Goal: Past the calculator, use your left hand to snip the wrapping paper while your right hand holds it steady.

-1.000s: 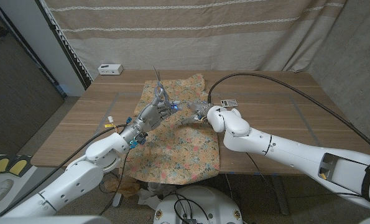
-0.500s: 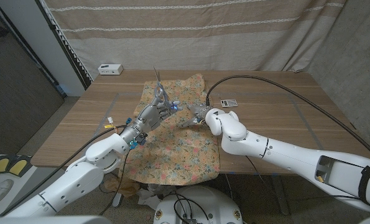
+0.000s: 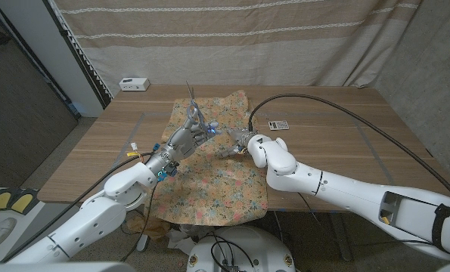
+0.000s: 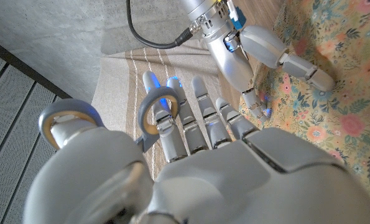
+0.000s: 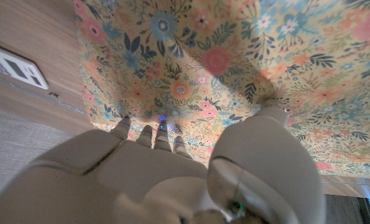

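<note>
Wooden planks make up the surface point(image 3: 346, 128), which stands in front of a beige striped curtain point(image 3: 232, 38). Nearest the robot, the floral wrapping paper point(image 3: 217, 185) hangs over the front edge and runs away across the surface toward the far side. Both arms come in from either side of this near part of the sheet.

On the left side, the left hand point(image 3: 184, 138) is raised over the paper and grips a pair of scissors point(image 3: 193, 109), whose blades point up and away from the robot. In the left wrist view a finger passes through one grey handle ring point(image 4: 154, 115) and the thumb sits in the other, so this hand is holding the tool.

Just to the right of it, the right hand point(image 3: 238, 141) is down on the paper, near the sheet's right edge. In the right wrist view its fingertips point(image 5: 148, 134) and thumb touch the floral sheet; the fingers are spread and grasp nothing, only pressing on the paper. The two hands are near each other without touching.

Farther back and to the right, a calculator point(image 3: 279, 125) lies on bare wood just beside the paper's right edge, beyond the right hand. At the far left corner of the surface sits a small white box point(image 3: 135, 83), well apart from everything else.
</note>
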Robot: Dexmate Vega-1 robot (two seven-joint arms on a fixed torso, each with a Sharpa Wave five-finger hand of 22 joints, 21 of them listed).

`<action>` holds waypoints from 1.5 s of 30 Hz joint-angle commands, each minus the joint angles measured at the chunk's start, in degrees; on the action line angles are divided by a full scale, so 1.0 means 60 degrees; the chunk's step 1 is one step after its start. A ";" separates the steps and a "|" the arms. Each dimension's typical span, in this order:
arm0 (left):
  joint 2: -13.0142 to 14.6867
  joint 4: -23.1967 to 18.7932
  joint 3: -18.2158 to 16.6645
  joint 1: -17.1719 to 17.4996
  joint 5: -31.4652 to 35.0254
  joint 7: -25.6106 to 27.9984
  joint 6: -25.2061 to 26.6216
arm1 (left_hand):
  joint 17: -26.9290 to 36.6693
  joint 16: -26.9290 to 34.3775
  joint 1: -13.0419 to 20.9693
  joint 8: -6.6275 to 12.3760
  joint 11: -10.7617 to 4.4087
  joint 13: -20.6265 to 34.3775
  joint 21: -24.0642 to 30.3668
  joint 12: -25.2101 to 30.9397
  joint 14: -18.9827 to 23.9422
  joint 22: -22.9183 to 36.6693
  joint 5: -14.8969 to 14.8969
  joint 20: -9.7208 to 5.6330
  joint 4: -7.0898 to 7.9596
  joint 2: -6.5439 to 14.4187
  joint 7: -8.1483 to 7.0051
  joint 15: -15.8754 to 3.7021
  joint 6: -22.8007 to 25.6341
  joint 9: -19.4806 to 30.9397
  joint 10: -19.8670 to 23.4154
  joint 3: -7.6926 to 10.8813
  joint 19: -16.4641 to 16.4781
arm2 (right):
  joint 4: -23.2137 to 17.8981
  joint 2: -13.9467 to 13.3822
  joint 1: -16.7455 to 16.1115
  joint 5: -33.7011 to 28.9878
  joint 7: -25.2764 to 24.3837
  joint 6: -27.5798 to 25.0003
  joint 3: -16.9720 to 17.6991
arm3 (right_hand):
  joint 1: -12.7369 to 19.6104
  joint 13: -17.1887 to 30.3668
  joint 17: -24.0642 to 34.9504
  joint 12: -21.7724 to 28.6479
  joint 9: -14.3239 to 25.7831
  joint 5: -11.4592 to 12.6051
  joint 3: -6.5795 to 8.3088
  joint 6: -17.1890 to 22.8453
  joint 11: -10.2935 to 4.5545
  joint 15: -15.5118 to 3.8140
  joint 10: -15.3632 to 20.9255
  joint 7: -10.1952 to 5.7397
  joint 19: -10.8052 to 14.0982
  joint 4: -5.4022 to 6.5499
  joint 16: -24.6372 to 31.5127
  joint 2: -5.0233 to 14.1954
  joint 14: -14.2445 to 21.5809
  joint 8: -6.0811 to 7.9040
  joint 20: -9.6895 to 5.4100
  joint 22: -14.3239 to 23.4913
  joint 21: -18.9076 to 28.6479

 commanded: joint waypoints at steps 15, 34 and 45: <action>-0.0068 0.0177 0.0053 -0.0212 -0.0330 -0.0370 0.0122 | -0.0006 -0.0077 0.0143 0.0004 -0.0973 -0.0010 -0.0016 0.0108 0.0105 0.0026 0.0108 0.0042 -0.0015 0.0029 0.0140 -0.1529 -0.0051 0.0027 0.1080 0.0007 0.0027 | 0.0226 0.0259 -0.0441 -0.0419 -0.0331 -0.0134 0.0104 | 0.0663 0.0148 0.0008 0.0227 0.0024 0.0200 0.0353 -0.0574 -0.0349 -0.0265 0.0226 0.0005 -0.0524 -0.0227 0.0065 0.0464 -0.0999 0.0090 -0.0106 0.0031 0.0083; -0.0159 0.0297 0.0181 -0.0370 -0.0265 -0.0422 0.0126 | -0.0010 -0.0117 0.0135 -0.0009 -0.0979 -0.0009 -0.0013 0.0139 0.0127 0.0025 0.0143 -0.0012 0.0007 0.0039 0.0116 -0.1531 -0.0035 0.0026 0.1083 -0.0003 0.0038 | 0.0143 0.0203 -0.0830 -0.0302 -0.0884 -0.0133 0.0338 | 0.1798 0.0417 -0.0006 0.0890 0.0030 0.0129 0.0932 -0.0053 -0.1282 -0.0640 0.1377 0.0061 -0.0127 -0.0814 0.0219 0.0939 -0.0275 0.0219 -0.0290 0.0027 0.0137; -0.0184 0.0303 0.0205 -0.0322 -0.0229 -0.0414 0.0052 | -0.0011 -0.0133 0.0124 0.0008 -0.0971 -0.0012 -0.0014 0.0172 0.0154 0.0025 0.0160 -0.0019 0.0021 0.0044 0.0084 -0.1543 0.0036 0.0026 0.1133 -0.0008 0.0038 | 0.0336 0.0303 -0.0943 -0.0188 -0.1048 -0.0239 0.0344 | 0.2353 0.0637 0.0019 0.0977 0.0043 -0.0109 0.1126 0.0444 -0.1265 -0.0753 0.1096 -0.0150 0.2071 -0.1137 0.0628 0.0896 0.2328 0.0139 -0.0100 0.0037 0.0590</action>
